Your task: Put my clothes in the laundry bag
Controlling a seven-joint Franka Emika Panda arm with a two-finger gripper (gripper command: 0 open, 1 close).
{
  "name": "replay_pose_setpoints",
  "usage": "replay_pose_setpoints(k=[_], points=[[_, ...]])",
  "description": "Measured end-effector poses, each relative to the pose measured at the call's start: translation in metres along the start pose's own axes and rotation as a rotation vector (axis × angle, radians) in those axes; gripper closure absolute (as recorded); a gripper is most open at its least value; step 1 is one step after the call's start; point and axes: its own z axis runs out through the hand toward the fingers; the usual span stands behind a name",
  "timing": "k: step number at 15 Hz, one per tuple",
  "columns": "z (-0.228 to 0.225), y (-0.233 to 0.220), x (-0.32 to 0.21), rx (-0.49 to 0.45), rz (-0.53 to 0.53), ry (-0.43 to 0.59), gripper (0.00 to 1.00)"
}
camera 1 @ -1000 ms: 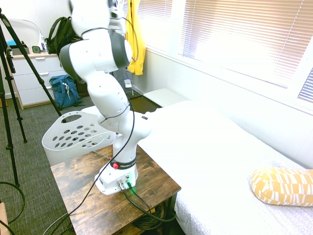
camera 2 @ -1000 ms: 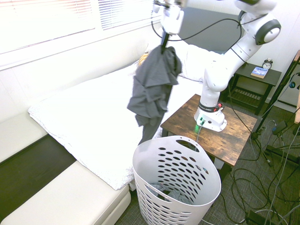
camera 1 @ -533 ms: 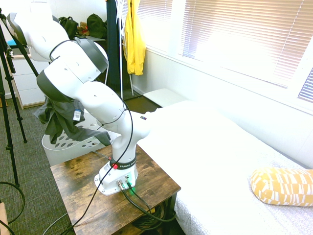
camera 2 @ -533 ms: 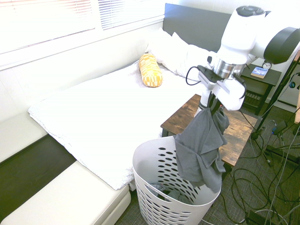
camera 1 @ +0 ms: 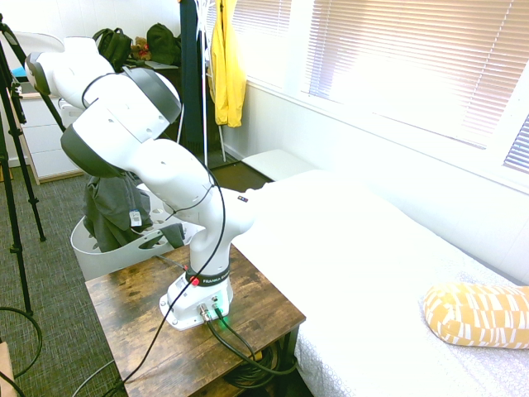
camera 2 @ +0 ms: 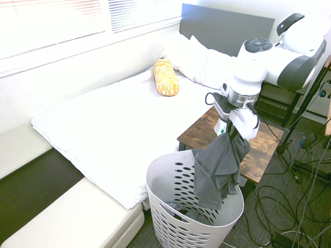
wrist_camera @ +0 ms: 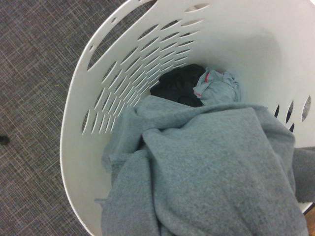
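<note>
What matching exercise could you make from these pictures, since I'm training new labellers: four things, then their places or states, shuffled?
1. dark grey fabric garment
2. white plastic basket with oval holes
3. yellow-and-white patterned pillow
4. yellow garment

A. lying on the bed
B. hanging near the window
C. gripped, hanging partly inside the basket
D. standing beside the brown wooden table

Pairs: 1-C; 2-D; 3-A; 4-B

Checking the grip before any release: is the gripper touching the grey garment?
Touching. The second exterior view shows the gripper pinching the grey garment, which hangs from it.
</note>
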Motion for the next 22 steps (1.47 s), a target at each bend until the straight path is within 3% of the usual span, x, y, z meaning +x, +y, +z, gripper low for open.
replay_pose_setpoints(k=[9,11,13,16,19,22], points=[[0.006,0.003,0.025,0.003,0.037,-0.002,0.0],[-0.003,0.014,0.065,0.013,0.076,0.024,0.0],[-0.017,0.038,0.139,0.03,0.145,0.062,0.0],[-0.012,0.112,0.284,0.028,0.291,0.096,0.0],[0.016,0.247,0.413,-0.001,0.458,0.108,0.0],[0.051,0.393,0.489,-0.007,0.608,0.07,0.0]])
